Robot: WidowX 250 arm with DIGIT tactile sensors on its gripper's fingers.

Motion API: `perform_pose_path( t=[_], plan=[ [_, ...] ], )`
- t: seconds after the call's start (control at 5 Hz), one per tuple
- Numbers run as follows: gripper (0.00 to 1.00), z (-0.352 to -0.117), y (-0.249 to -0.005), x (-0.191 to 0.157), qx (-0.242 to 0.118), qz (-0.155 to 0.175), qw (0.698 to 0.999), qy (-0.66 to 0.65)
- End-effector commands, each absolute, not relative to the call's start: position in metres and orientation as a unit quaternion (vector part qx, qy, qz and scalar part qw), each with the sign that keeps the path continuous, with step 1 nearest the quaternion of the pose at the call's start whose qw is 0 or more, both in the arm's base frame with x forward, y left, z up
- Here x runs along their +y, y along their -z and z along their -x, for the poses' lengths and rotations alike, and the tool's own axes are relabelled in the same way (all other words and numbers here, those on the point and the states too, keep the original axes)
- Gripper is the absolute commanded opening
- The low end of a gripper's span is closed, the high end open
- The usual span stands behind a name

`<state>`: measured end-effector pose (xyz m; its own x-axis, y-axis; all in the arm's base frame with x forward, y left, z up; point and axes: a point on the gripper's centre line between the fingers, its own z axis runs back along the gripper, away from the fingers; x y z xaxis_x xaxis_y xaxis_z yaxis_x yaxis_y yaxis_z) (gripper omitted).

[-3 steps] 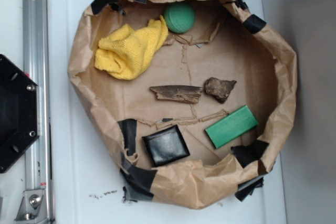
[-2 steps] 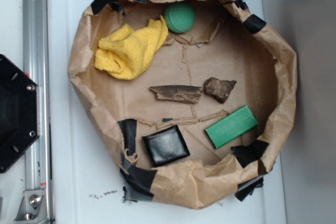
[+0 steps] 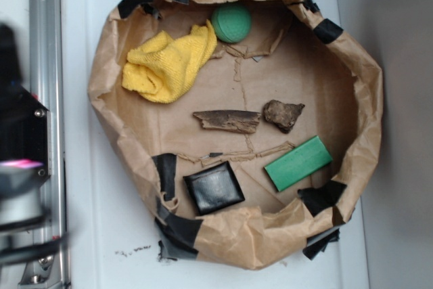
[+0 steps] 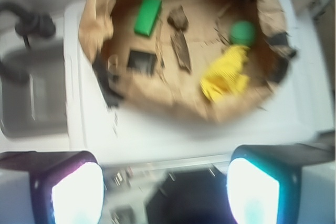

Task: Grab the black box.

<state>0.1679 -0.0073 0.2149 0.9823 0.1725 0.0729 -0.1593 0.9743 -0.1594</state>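
Item: black box (image 3: 214, 187), flat in paper nest (image 3: 365, 93), near rim, beside tape patch (image 3: 166, 172). My jaws: spread, empty, well apart from it. Risk: seizing tape or green block (image 3: 298, 163) instead.

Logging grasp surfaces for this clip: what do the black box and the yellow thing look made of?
Black box: seemingly hard plastic or lacquered material, glossy, since light glints off its smooth top. Yellow cloth: soft nubby textile, likely microfiber, matte and bunched in folds.

i see a brown paper nest (image 3: 369, 106) on the white bench (image 3: 101, 221) holding a yellow cloth (image 3: 166, 65), green ball (image 3: 231, 22), green block (image 3: 298, 163), bark strip (image 3: 226, 121) and a rock (image 3: 283, 114).
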Motion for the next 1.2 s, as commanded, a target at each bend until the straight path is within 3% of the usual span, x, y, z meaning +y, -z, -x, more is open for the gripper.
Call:
perform_pose_path(
  t=[0.0,0.6,0.8,1.0],
  plan=[
    [1.0,-0.237,-0.166,0.001,-0.051,0.112,0.977,-0.173],
    [1.0,-0.237,-0.166,0.001,-0.051,0.112,0.977,-0.173],
    [1.0,-0.242,-0.116,0.012,-0.023,0.061,0.981,-0.183],
    [1.0,-0.249,-0.066,0.004,-0.027,0.07,0.983,-0.166]
  ],
)
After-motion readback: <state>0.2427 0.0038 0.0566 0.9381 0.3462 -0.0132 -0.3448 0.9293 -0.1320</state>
